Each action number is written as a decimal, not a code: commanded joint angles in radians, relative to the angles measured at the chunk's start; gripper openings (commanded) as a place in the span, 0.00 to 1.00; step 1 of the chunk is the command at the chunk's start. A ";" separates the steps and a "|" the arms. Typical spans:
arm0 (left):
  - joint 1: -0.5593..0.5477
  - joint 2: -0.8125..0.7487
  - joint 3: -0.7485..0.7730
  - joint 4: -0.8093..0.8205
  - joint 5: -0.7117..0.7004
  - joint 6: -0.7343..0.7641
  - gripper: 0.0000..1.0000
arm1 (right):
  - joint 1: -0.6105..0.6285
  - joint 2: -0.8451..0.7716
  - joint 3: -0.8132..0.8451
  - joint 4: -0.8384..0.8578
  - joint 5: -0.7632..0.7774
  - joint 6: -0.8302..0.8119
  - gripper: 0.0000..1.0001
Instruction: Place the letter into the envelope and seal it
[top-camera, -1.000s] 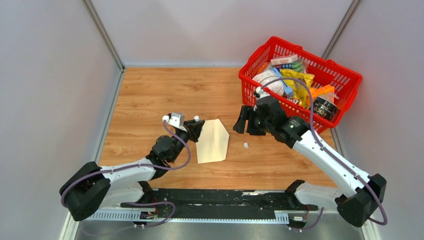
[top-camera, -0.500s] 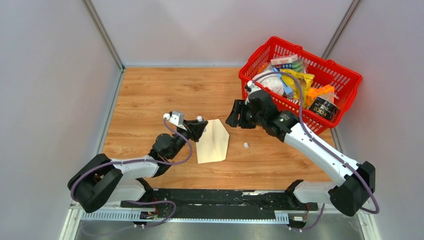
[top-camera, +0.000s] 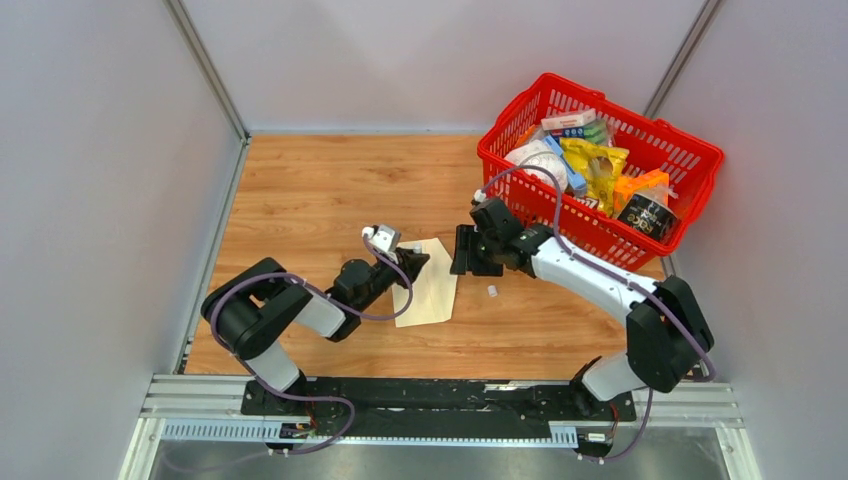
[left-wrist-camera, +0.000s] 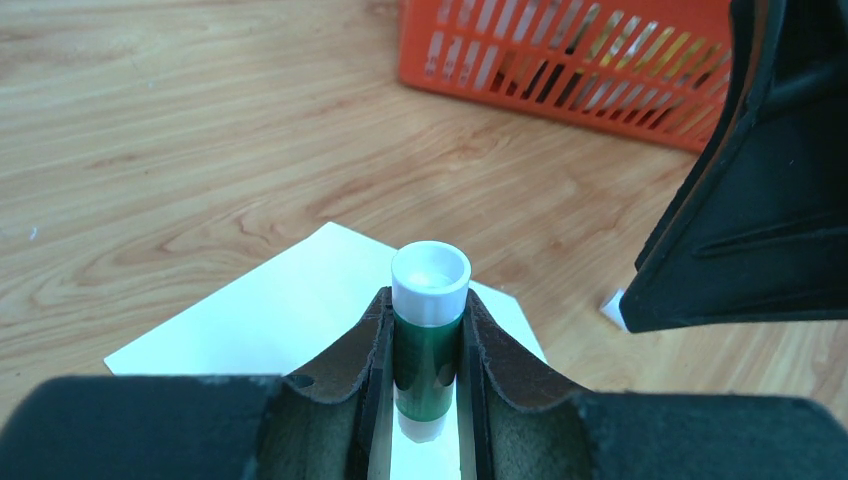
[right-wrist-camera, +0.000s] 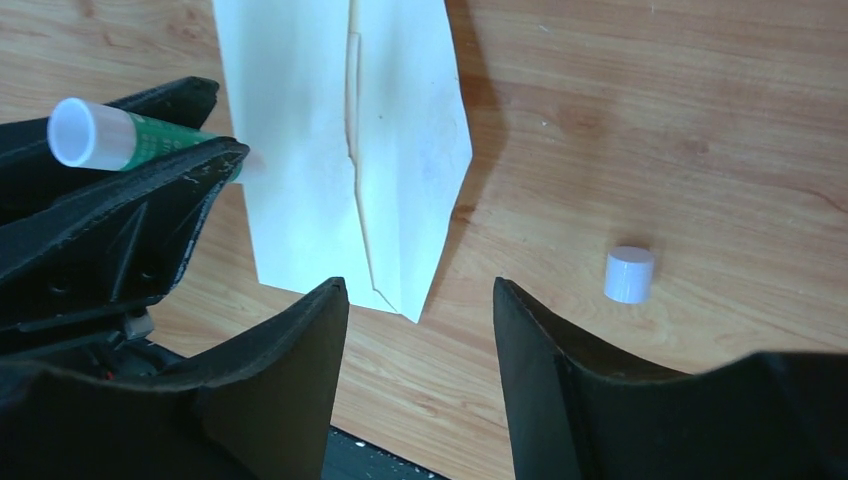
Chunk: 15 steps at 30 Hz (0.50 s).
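Mid-bench (top-camera: 320, 180): envelope (top-camera: 432, 290), flat, flap open toward right arm. Thin, limp, creases easily; pinch at flap edge. Letter not visible. Left hand (top-camera: 414, 262) clenched on glue stick (left-wrist-camera: 430, 330) over envelope. Right hand (right-wrist-camera: 420, 325) released, beside flap tip. Cap (right-wrist-camera: 629, 274) loose nearby.

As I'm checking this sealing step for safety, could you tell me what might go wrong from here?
1. The envelope lies loose; the right gripper is open beside its flap and seems not to pin it, so glue strokes may drag or crease the paper.
2. The left gripper holds the glue stick only at its fingertips; pressing down could tilt it.
3. The cap lies loose near the right gripper and might be knocked away.
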 joint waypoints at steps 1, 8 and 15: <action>0.009 0.061 0.031 0.167 0.024 0.032 0.00 | -0.002 0.043 -0.052 0.122 -0.032 -0.009 0.59; 0.027 0.143 0.063 0.193 0.027 0.033 0.00 | -0.004 0.142 -0.050 0.207 -0.043 -0.003 0.59; 0.069 0.179 0.111 0.195 0.073 0.022 0.00 | -0.004 0.216 -0.027 0.222 -0.038 0.005 0.58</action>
